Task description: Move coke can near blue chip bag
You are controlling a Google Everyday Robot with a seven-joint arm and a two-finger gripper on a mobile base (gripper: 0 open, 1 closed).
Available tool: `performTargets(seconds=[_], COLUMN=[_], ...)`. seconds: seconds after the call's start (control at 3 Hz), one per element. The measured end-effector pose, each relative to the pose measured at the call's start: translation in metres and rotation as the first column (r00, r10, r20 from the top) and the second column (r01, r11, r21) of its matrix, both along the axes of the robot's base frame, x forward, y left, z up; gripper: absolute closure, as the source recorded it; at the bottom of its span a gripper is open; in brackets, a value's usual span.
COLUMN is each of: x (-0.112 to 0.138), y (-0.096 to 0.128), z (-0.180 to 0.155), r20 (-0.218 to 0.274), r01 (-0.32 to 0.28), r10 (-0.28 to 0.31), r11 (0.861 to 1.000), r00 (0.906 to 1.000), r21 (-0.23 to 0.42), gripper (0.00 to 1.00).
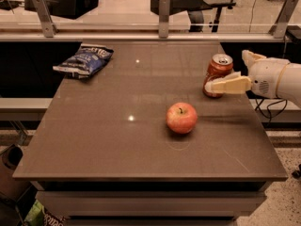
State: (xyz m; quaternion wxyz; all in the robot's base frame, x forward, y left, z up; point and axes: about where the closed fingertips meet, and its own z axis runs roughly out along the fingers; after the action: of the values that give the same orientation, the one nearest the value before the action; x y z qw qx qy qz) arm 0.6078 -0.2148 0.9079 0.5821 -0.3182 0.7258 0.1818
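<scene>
- A brown, smooth rectangular table [108, 145] fills most of the view, seen from above its near edge.
- The small red-orange aluminium coke can with a silver top [216, 71] stands upright close to the table's right edge, about midway between near and far.
- The robot's white arm [277, 79] reaches in from the right side at can height.
- Its cream-coloured two-finger gripper [225, 70] sits at the can, with its fingers spread apart and the can between them.
- One pale finger [230, 84] lies across the near side of the can, low on its body, but is not yet touching it.
- The other finger juts up just beyond the can's far right side, with a thin gap showing between it and the can's rim.
- The pincer is therefore spread around the can rather than closed tight on it.
- The crumpled dark-blue foil chip bag with white lettering [84, 60] lies flat at the far left corner of the table, well apart from the can.
- A round red apple with a short stem [181, 117] rests near the table's middle, nearer than the can and a little to its left.
- A row of grey metal posts [163, 15] stands along the far edge of the table.
</scene>
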Motion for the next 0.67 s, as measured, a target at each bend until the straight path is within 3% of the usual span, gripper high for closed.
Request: performTargets(seconds=[0.33,0.67], x=[0.0136,0.0137], y=[0.0156,0.0178], z=[-0.0009,-0.001], r20=[0.017,0.017], r01=[-0.031,-0.034], r10=[0.03,0.034], r11=[0.999,0.999], r00=[0.9994,0.9993], r21=[0.031,0.031], gripper=[0.16,0.41])
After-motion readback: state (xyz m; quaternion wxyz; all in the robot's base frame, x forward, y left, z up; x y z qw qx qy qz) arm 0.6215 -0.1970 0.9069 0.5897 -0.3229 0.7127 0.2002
